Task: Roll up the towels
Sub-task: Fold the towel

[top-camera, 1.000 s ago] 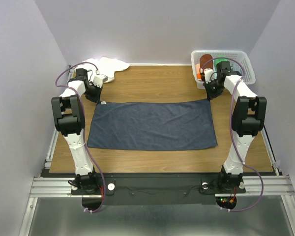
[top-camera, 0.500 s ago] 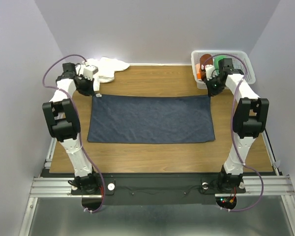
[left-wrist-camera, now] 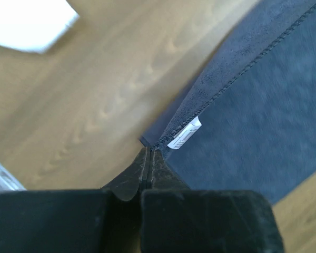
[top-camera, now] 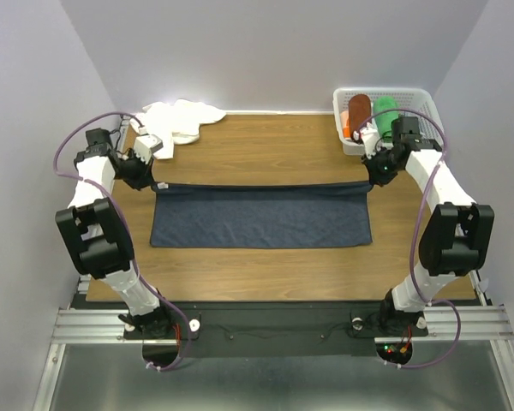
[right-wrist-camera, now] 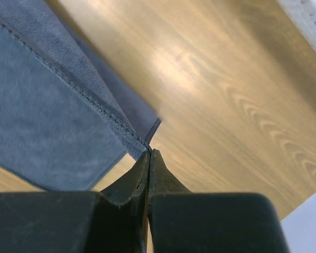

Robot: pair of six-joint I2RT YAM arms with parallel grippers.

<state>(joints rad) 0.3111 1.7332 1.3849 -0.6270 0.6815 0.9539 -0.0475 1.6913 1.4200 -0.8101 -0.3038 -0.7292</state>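
The slate blue-grey towel (top-camera: 261, 216) lies across the middle of the wooden table, its far edge lifted and pulled taut. My left gripper (top-camera: 153, 182) is shut on the towel's far left corner (left-wrist-camera: 157, 143), where a small white label (left-wrist-camera: 184, 134) hangs. My right gripper (top-camera: 370, 179) is shut on the far right corner (right-wrist-camera: 146, 142). The lifted edge folds over the rest of the towel (right-wrist-camera: 47, 126). The white towel (top-camera: 182, 119) lies crumpled at the far left of the table, behind my left arm.
A white basket (top-camera: 428, 116) at the far right corner holds a rust-brown rolled towel (top-camera: 359, 110) and a bright green one (top-camera: 385, 111). Grey walls close in on three sides. The table's bare wood (top-camera: 274, 150) lies beyond the towel.
Both grippers have pulled the towel's far corners up and towards me, so the far edge now folds over and the towel looks shorter front to back. Both arms swung outwards.
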